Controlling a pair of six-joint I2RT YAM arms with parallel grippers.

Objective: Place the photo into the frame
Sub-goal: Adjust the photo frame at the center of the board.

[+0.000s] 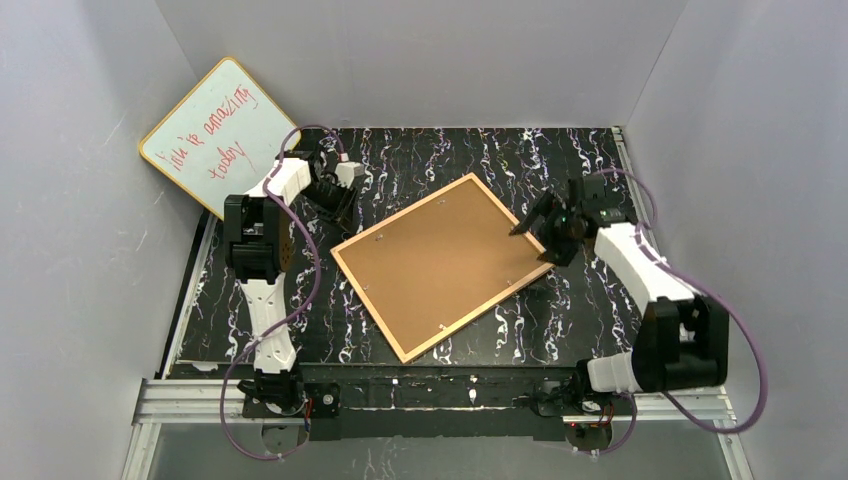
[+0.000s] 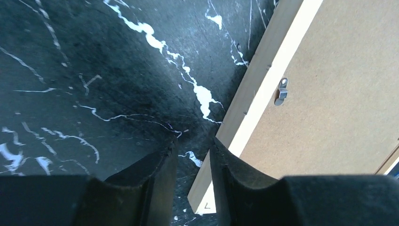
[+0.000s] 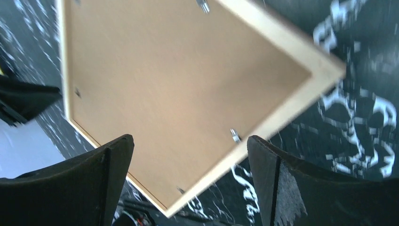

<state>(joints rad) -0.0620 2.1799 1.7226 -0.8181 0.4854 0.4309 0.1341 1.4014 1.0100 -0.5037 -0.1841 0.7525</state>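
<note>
Noting the frame [image 1: 400, 214] lying flat and face down on the black marbled table [image 1: 450, 150], turned at an angle, with a brown backing board [image 1: 440, 260] filling its back.

Left arm: found stretched forward from its base, elbow bent high, wrist turned in toward the frame's far-left side. Found the left gripper [image 2: 194, 143] low over the table with the jaws parted only a little; bare table showing through the narrow gap, nothing held. Saw the frame's pale wood rim running just beside the right-hand finger [image 2: 226, 165], with the board beyond it. Cannot tell whether that finger touches the rim. Spotted one small metal clip [image 2: 281, 92] on the board, ahead of the jaws and off to their right.

Right arm: found swung out to the right from its base, elbow bent at the outer side, forearm angled back in toward the frame's right corner. Found the right gripper [image 3: 188, 141] with the jaws spread wide and holding nothing. Saw the board and the near rim below and between the two fingers, with the frame's corner ahead of the jaws and to their right. Cannot tell the height above the board; that view is blurred.

Also noted a yellow-rimmed whiteboard [image 1: 215, 130] with red writing, leaning at the wall well behind the left jaws.
</note>
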